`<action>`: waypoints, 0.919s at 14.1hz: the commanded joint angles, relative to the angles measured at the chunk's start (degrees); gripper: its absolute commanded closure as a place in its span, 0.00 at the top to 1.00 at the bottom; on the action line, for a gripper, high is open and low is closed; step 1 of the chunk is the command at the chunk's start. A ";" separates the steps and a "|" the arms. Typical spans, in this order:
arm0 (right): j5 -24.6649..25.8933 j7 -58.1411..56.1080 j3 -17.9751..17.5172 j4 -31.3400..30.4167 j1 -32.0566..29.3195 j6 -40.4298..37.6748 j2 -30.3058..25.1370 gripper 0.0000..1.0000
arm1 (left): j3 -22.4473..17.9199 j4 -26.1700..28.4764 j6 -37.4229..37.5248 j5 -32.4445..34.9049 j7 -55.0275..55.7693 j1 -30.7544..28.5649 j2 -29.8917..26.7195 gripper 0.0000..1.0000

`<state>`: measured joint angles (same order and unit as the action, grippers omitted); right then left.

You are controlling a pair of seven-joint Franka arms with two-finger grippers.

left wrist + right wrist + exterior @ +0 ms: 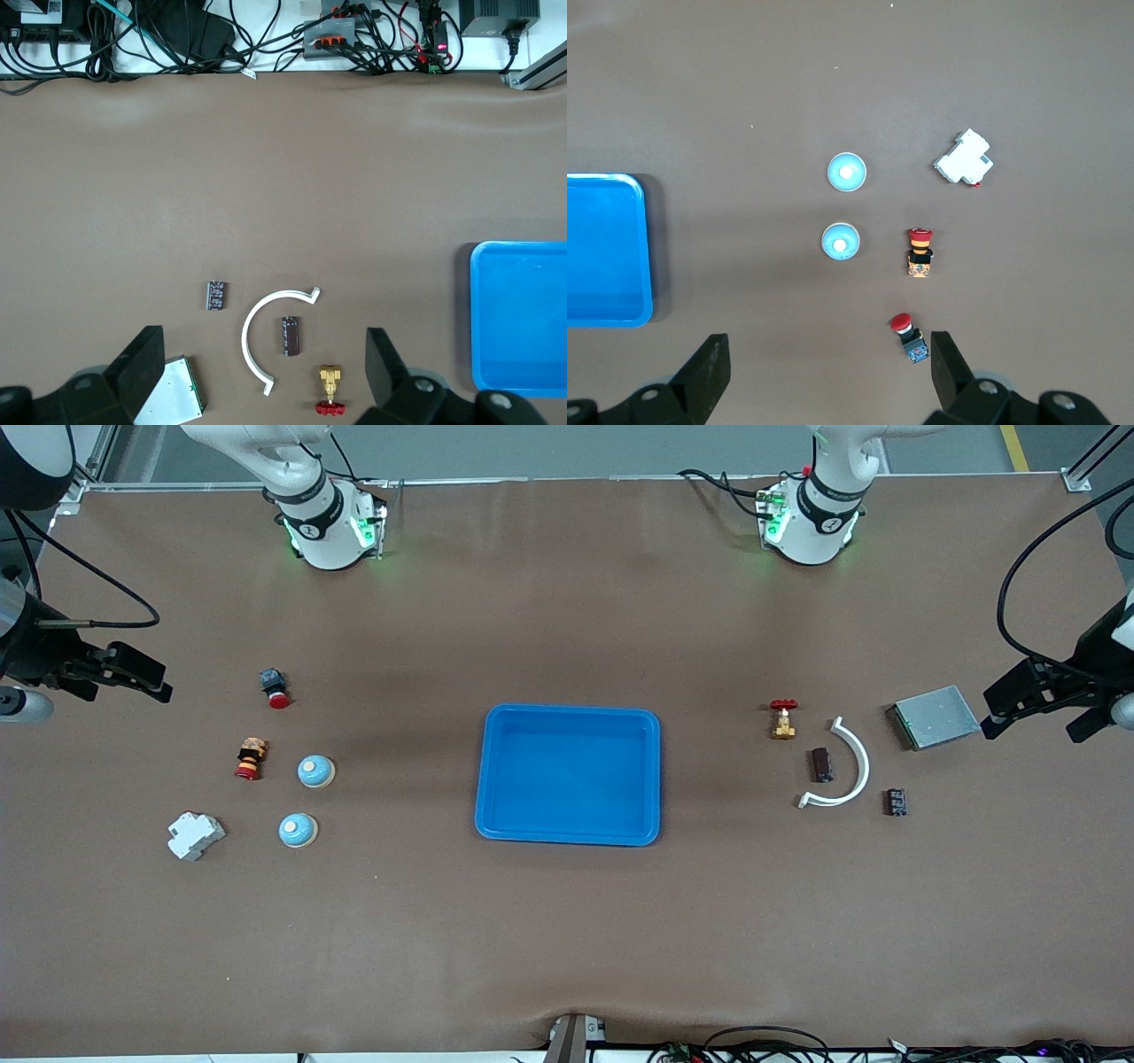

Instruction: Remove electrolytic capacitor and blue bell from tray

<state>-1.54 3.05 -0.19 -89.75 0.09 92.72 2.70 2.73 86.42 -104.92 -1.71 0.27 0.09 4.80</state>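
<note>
The left gripper (257, 372) hangs with jaws wide apart and nothing between them, raised over the table's left-arm end; the right gripper (824, 372) hangs likewise, wide open and empty, over the right-arm end.

The left wrist view shows what lies under its gripper: a dark capacitor (291, 336) inside the curve of a white arc piece (252, 332), a second capacitor (215, 295) just outside that curve, a brass valve (330, 390) with red handle, and a grey board (173, 398). The right wrist view shows two bells (847, 171), a white block (964, 159) and two red-capped push buttons (920, 252).

Only the front view shows the whole blue tray (496, 779), midway between the two groups.

Both capacitors lie flat, their long axes running roughly toward the arm bases. Both bells sit dome up.
</note>
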 commanded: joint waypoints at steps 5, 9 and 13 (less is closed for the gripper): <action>0.13 -3.32 -0.16 -1.57 -0.17 0.62 -1.47 1.00 | 0.25 -0.20 5.33 0.31 -0.45 0.26 -0.05 1.00; -0.05 -3.32 -0.16 -1.57 -0.26 0.62 -1.47 1.00 | 0.43 -0.28 9.29 0.04 3.21 0.26 -1.63 1.00; -0.48 -1.48 -0.16 -1.57 -0.35 1.06 -1.47 1.00 | 0.61 -0.28 9.39 0.83 0.90 0.35 -1.81 1.00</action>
<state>-1.60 0.57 -0.17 -89.79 0.08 92.99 2.70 3.07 86.10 -96.47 -1.71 4.21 0.39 3.71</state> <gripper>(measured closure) 0.000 0.000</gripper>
